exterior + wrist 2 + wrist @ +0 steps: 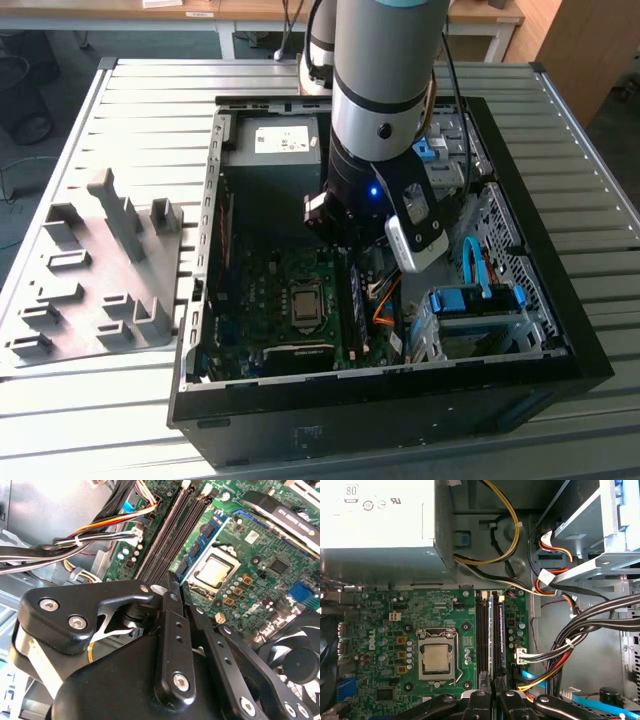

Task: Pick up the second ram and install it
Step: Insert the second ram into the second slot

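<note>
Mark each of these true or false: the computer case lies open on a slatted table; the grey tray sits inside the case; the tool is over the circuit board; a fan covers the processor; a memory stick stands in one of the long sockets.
1. The computer case lies open on a slatted table. True.
2. The grey tray sits inside the case. False: it lies on the table beside the case, at the exterior view's left.
3. The tool is over the circuit board. True.
4. A fan covers the processor. False: its metal top is bare.
5. A memory stick stands in one of the long sockets. True.
</note>
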`<state>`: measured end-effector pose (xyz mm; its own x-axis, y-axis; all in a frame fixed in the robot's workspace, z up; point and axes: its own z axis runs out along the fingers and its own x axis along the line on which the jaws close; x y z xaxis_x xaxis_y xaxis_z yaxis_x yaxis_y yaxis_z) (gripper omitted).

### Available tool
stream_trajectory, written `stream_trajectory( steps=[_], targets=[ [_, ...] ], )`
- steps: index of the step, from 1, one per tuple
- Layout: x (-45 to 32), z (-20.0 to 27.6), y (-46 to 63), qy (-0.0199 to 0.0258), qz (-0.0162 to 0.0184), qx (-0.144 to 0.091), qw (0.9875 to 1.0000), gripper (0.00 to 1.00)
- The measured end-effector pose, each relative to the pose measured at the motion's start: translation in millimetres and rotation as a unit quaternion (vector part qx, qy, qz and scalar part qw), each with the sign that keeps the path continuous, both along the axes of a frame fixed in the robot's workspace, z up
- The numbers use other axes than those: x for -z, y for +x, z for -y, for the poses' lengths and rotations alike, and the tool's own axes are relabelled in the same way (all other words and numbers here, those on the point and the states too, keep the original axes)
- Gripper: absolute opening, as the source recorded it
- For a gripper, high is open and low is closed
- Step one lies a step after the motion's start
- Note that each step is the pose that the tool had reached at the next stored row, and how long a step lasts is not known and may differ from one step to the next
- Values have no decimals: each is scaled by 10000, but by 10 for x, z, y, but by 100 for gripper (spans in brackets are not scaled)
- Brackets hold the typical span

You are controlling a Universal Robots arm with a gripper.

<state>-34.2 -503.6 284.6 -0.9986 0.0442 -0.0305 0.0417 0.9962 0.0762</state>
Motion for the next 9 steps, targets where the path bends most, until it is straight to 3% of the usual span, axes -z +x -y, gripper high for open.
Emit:
stream_trajectory(
  steps=[9],
  targets=[
    [33, 0, 0, 1, 0, 0, 10000, 14]
  ],
)
